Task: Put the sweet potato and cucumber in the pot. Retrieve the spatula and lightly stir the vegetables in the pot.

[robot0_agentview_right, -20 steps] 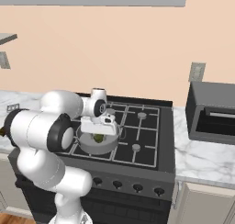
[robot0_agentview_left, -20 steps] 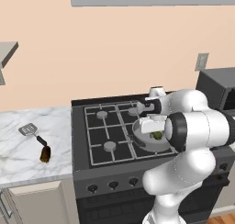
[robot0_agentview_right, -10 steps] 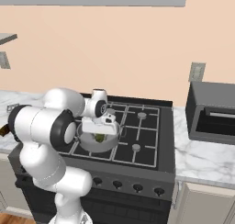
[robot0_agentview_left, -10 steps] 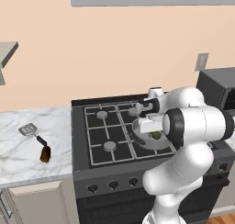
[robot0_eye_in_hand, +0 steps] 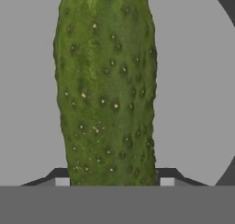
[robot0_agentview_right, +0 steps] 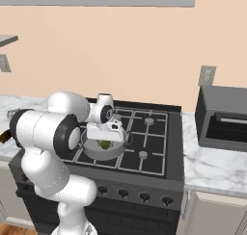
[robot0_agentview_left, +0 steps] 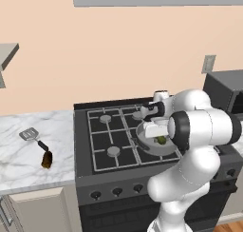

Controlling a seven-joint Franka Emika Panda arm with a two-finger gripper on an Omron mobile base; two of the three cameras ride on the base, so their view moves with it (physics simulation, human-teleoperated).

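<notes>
Gripper [robot0_agentview_right: 107,137] low over pot [robot0_agentview_right: 91,152] on stove [robot0_agentview_right: 159,152] front burner nearest arm. Jaws parted just wider than cucumber [robot0_eye_in_hand: 106,87]; finger tips [robot0_eye_in_hand: 62,181] flank it at 8 and 4 o'clock of hand view (contact: cannot tell). Cucumber runs toward 12 o'clock there, grey pot floor [robot0_eye_in_hand: 193,103] behind it. Left base view: cucumber [robot0_agentview_left: 161,140] green patch inside pot [robot0_agentview_left: 147,148] under hand. Spatula [robot0_agentview_left: 34,137] on marble counter [robot0_agentview_left: 19,155] at 9 o'clock of stove, well apart. Sweet potato [robot0_agentview_left: 46,159] at spatula's handle end, close by.
</notes>
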